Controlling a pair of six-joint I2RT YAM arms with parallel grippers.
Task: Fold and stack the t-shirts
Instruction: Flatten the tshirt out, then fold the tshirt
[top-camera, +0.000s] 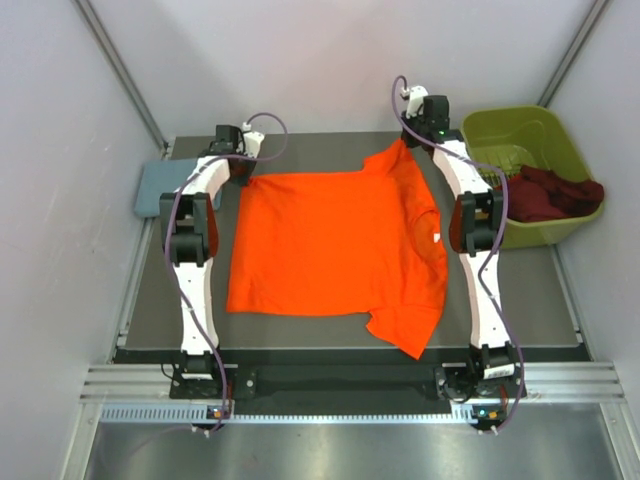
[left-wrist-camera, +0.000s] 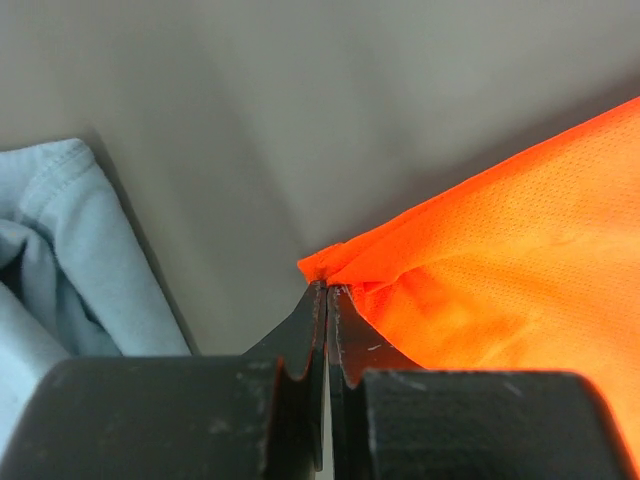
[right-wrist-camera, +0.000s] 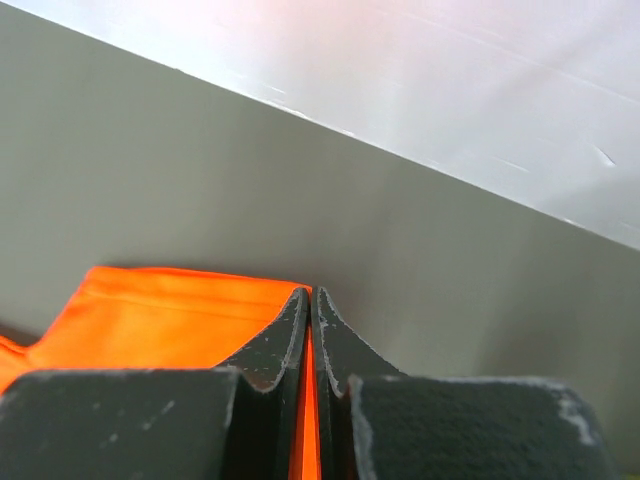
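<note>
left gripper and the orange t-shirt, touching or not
Touching. In the left wrist view the left gripper is shut, and it pinches a corner of the orange t-shirt between its tips.

orange t-shirt (left-wrist-camera: 520, 290) of fine-mesh cloth, table (left-wrist-camera: 300, 120) matt, smooth

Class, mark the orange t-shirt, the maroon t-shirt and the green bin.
orange t-shirt (top-camera: 330, 245), top view, middle of its body.
maroon t-shirt (top-camera: 545, 192), top view, crumpled cloth inside the bin.
green bin (top-camera: 515, 135), top view, bare far wall.

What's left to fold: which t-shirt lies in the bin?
The maroon t-shirt, crumpled in the green bin; the orange one spread on the table, the grey-blue one at its left.
</note>
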